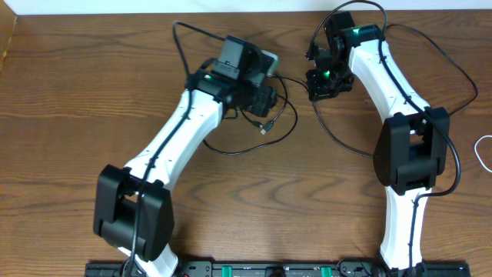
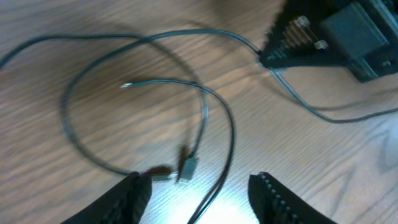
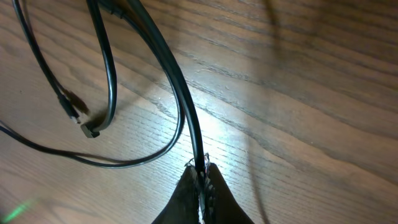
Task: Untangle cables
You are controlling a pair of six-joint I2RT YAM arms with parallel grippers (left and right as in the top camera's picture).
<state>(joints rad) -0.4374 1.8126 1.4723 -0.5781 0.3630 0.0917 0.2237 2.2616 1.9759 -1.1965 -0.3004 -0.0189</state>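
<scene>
Several cables [image 2: 205,118] under spread left claw [image 2: 200,198]; right claw [image 3: 200,186] clamped on one cable [image 3: 189,115].

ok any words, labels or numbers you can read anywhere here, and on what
None: no text can be read in any view.
Left arm, right arm: no print visible, only green lights.
Rail at the bottom edge: any marks are too small to read.
Cables, table: no print.
</scene>
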